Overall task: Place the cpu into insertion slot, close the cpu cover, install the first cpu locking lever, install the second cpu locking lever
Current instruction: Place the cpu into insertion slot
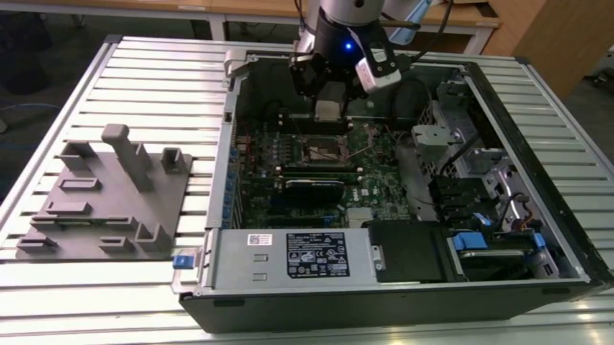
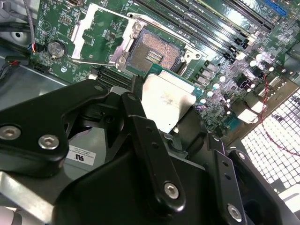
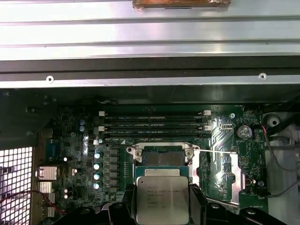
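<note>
Reading across the exterior view from its left, you meet the grey fixture block (image 1: 106, 201) well apart from the insertion slot (image 1: 324, 147), outside the open computer case (image 1: 384, 305). Next comes the gripper (image 1: 328, 108), hanging near the slot and just short of it, its fingers (image 3: 194, 199) clamped on two opposite edges of the cpu (image 1: 328, 110). In both wrist views the chip's silver-grey top (image 2: 168, 105) faces the camera and looks level with the board, and the socket (image 2: 154, 54) lies bare just ahead of it with its contact field showing. Beside the slot the cpu cover (image 3: 236, 180) is swung fully open and lies flat on the board, and a thin wire locking lever (image 3: 215, 152) stands released across it. The memory slots (image 3: 154, 124) run just beyond the slot. Farther to the exterior view's right, well apart from the slot, sit the blue-tabbed drive fittings (image 1: 470, 241). So you are, by my judgement, in the first step: the chip is carried but not seated, and cover and levers are not yet closed. Seating it calls for the chip to be square over the slot, its edges lined up with the black rim and kept flat, since a tilted or offset chip could harm the contacts.
</note>
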`<state>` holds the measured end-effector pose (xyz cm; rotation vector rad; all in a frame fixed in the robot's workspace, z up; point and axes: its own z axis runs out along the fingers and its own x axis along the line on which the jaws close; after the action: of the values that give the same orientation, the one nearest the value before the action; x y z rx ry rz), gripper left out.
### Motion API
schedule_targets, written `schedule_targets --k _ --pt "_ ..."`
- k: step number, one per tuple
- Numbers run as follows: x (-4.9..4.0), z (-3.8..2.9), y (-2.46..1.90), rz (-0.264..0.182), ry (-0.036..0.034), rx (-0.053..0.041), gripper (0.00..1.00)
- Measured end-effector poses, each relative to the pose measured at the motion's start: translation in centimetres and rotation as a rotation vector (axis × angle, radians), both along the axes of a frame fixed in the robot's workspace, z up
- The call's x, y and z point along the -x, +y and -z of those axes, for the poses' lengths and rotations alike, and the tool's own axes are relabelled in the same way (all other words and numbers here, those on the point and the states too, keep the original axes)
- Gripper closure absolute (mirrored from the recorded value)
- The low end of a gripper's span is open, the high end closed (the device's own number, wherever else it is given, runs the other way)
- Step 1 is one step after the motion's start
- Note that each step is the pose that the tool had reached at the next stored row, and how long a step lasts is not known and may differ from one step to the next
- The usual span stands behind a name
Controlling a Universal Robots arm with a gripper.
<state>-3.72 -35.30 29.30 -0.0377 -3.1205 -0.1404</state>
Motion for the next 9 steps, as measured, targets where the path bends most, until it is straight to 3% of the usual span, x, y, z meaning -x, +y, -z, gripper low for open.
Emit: schedule_targets --k 9 --pt "0.02 0.27 0.0 0.0 0.0 0.0 0.46"
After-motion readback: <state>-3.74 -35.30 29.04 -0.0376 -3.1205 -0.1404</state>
